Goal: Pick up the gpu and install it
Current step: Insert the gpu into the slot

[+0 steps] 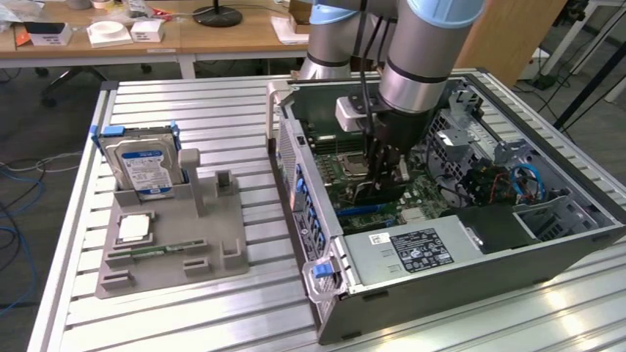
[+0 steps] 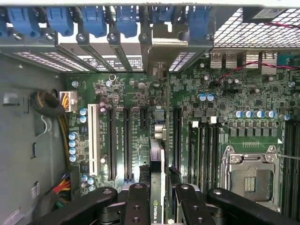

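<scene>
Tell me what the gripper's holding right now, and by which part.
The gripper holds the gpu edge-on, fingers clamped on its two flat faces near the upper edge, above the motherboard slots.

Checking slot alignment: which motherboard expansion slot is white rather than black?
The long white slot, outermost in the row, nearest the yellow cable bundle; the others are black.
</scene>
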You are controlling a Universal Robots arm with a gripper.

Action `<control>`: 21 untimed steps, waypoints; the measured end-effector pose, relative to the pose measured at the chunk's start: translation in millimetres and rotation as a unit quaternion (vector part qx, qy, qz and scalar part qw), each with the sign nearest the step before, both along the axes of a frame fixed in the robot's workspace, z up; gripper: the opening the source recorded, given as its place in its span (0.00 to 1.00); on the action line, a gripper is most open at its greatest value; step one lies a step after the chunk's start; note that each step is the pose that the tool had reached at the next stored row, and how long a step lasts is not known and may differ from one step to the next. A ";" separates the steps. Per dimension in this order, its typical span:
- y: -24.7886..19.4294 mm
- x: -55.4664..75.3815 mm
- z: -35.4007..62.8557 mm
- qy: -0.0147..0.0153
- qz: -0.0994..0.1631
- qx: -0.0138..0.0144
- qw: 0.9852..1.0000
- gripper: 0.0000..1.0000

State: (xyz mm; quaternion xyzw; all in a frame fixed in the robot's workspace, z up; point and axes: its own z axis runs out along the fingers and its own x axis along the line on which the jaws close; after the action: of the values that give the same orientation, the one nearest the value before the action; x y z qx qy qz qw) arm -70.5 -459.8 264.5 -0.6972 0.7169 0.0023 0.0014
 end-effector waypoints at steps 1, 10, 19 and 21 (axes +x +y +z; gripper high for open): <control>0.0 -0.5 -1.2 0.000 0.000 0.000 1.000 0.26; 0.0 -1.7 -4.7 0.000 0.000 0.000 1.000 0.26; -1.2 -1.8 -5.2 0.000 0.000 0.000 1.000 0.26; -1.3 -1.8 -5.7 0.000 0.000 0.000 1.000 0.26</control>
State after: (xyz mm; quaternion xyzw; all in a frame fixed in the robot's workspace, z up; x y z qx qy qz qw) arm -72.3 -461.1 258.8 -0.6971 0.7170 0.0022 0.0013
